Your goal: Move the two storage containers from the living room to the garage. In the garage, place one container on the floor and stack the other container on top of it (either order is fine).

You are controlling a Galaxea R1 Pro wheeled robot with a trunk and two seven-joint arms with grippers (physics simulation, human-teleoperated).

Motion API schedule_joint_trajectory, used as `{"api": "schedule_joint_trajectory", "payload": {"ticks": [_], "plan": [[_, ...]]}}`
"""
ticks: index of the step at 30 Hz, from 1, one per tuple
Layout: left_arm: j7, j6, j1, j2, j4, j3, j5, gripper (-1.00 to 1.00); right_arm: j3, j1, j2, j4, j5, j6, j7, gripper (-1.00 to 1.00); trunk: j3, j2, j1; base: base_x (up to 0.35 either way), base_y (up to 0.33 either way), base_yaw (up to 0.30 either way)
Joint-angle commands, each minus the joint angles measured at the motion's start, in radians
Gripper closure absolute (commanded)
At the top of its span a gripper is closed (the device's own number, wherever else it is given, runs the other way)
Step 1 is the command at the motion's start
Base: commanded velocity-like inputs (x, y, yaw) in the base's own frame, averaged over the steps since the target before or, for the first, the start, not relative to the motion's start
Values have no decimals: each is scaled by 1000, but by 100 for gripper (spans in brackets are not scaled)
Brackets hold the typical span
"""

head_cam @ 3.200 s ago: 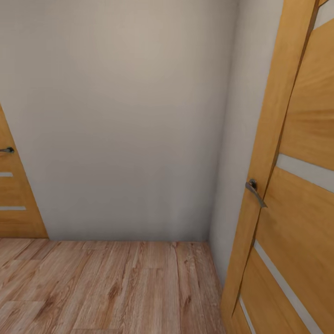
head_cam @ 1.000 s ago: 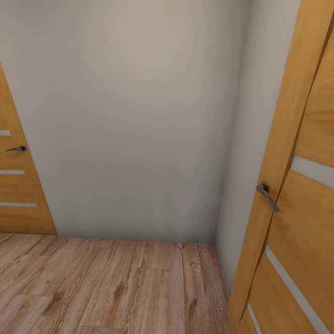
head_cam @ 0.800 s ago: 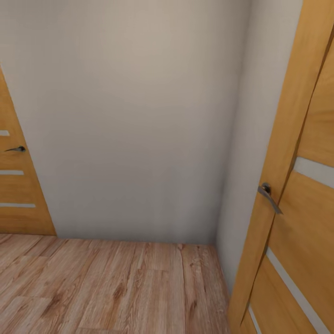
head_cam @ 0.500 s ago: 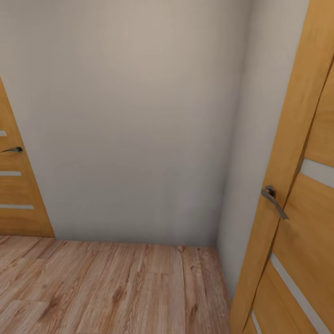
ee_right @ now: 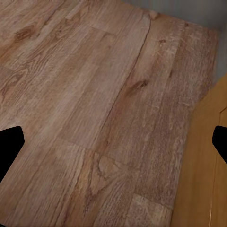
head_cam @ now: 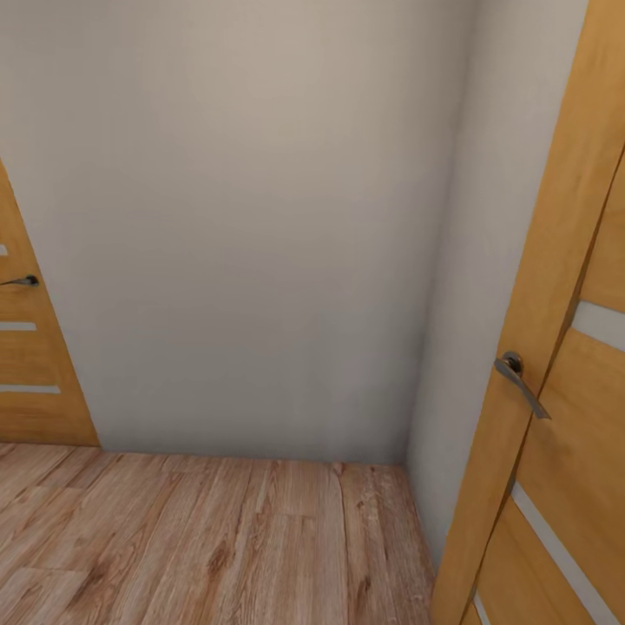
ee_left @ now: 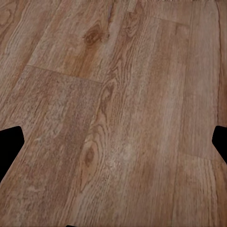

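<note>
Nearly steady, the view stays on the door (head_cam: 555, 365) and wall (head_cam: 243, 217); both grippers' jaws spread wide, empty over planks (ee_left: 113, 113).

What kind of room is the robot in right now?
Probably an indoor hallway corner: a bare beige wall, light wood plank floor, and two orange-brown wooden doors, one at left, one at right.

No text, label, brand, number or sign can be read anywhere. The wall (head_cam: 252, 217) is plain, the two doors, left (head_cam: 30, 365) and right (head_cam: 564, 365), carry only pale strips and metal handles, and the wood floor (head_cam: 217, 538) shows only grain.
</note>
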Motion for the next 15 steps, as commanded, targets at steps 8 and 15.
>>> {"api": "schedule_joint_trajectory", "payload": {"ticks": [8, 15], "plan": [[3, -6, -2, 1, 4, 0, -1, -100, -5, 1, 1, -2, 10, -1, -3, -100, -1, -1, 0, 0, 0, 0], [3, -6, -2, 1, 4, 0, 0, -100, -5, 1, 1, -2, 10, -1, -3, -100, -1, -1, 0, 28, 0, 0]]}}
